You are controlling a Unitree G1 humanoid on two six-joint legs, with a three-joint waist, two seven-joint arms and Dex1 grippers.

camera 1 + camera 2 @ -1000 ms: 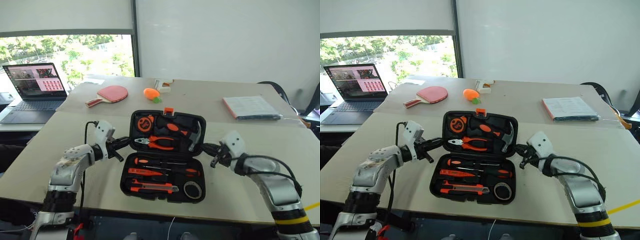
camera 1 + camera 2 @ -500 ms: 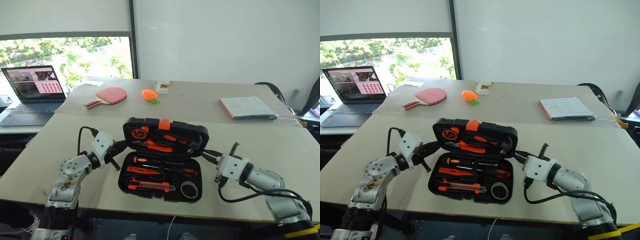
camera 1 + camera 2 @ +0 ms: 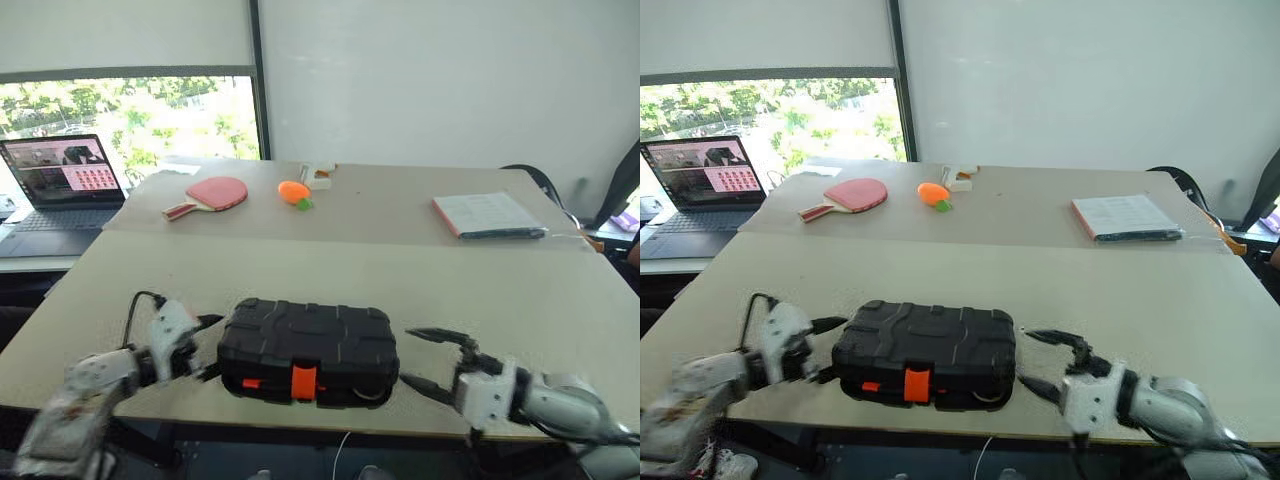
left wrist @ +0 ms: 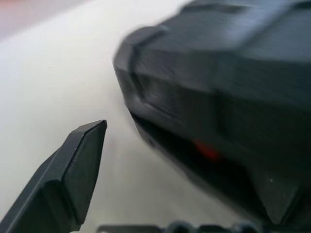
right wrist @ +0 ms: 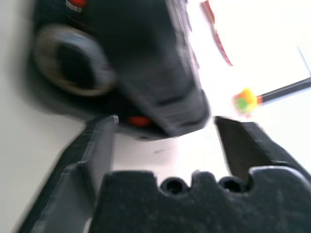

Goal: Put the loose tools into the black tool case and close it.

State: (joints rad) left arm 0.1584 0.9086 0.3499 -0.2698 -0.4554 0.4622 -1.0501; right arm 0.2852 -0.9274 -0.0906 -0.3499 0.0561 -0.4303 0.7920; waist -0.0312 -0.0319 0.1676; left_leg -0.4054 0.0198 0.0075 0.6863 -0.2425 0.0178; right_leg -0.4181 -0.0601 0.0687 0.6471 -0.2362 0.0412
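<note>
case: the black tool case (image 3: 308, 340) sits at the lower middle of the left eye view, right by the near edge of the table (image 3: 500, 290). lid's folded down over the base, ribbed shell facing up, orange latch (image 3: 304, 380) on the front side facing the camera

lid gap: doesn't look fully shut tbh. there's a dark slit along the front, and you can see the tape roll (image 3: 369, 393) peeking through at the case's lower right corner, plus a bit of orange at the lower left

left claw: left gripper (image 3: 208, 346) is at the lower left, just beside the case's left end, fingers spread wide, holding nothing. can't tell if a fingertip touches the shell. in the left wrist view one finger (image 4: 73, 174) is clear of the case's corner

right claw: right gripper (image 3: 428, 357) at the lower right, just off the case's right end, jaws wide apart, nothing in them, small gap to the case

far table stuff: red paddle (image 3: 211, 193) and orange carrot toy (image 3: 294, 192) in the upper middle, well away from the case

laptop: laptop (image 3: 55, 190) open at the upper left

papers: a stack of papers (image 3: 488, 215) at the upper right
</note>
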